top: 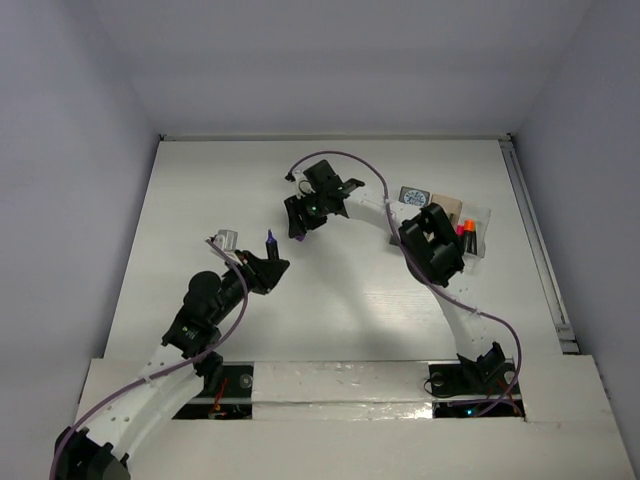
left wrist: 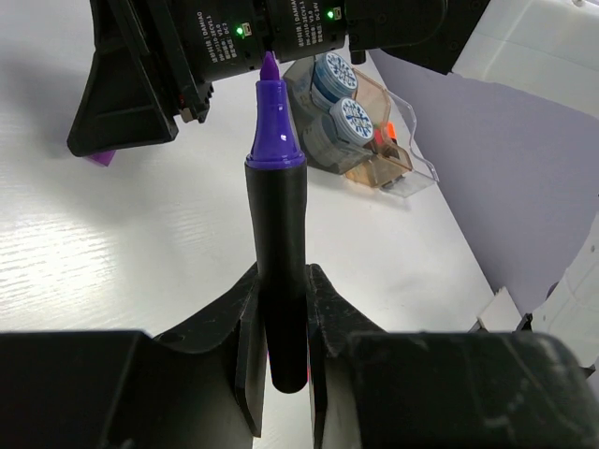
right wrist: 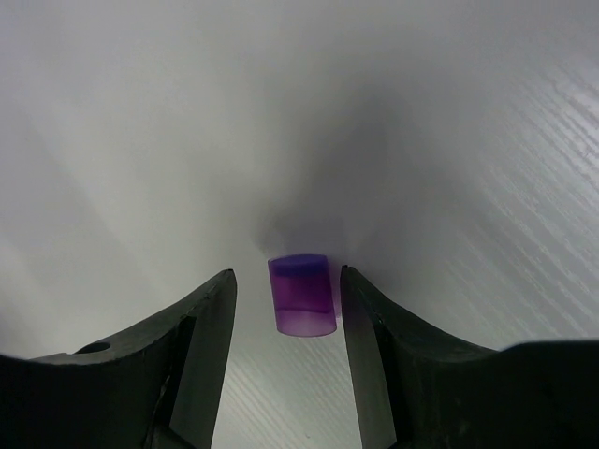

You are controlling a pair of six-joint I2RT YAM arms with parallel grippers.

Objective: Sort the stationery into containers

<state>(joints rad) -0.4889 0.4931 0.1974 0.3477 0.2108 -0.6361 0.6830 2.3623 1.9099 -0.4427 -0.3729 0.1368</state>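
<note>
Reference landmark: the clear box (top: 462, 222), at the right of the table (top: 200, 180). Round blue-and-white pieces (left wrist: 354, 120) are outside it, beyond the brown box, and an orange cap (left wrist: 382, 134) shows inside it.

**Tool state**
- The left gripper (left wrist: 283, 273) is well to the left of the clear box and nearer than it. Its jaws are closed on the lower barrel of the purple highlighter (left wrist: 279, 215). The marker projects straight out from the jaws with its tip exposed and no cap fitted.
- The right gripper (right wrist: 286, 274) is left of the clear box, between the box and the left gripper. Its jaws are part open and stand to either side of the purple cap (right wrist: 302, 296), which rests on the table. A narrow gap shows on each side of the cap, so nothing is held.

**Handling, purple cap**
- It looks like light, hard, smooth translucent plastic.
- It is likely to skid or tip if one jaw reaches it first.
- Take hold across the round wall at mid-height, with the jaws centred, and close gently.

**Handling, purple highlighter**
- The barrel appears light, rigid and smooth.
- The grip low on the barrel leaves the tip end free, which suits recapping.
- Keep the inked tip off the table and the clear box.

**Judged step**
Grasp the cap, refit it, then carry the marker to the clear box
</note>
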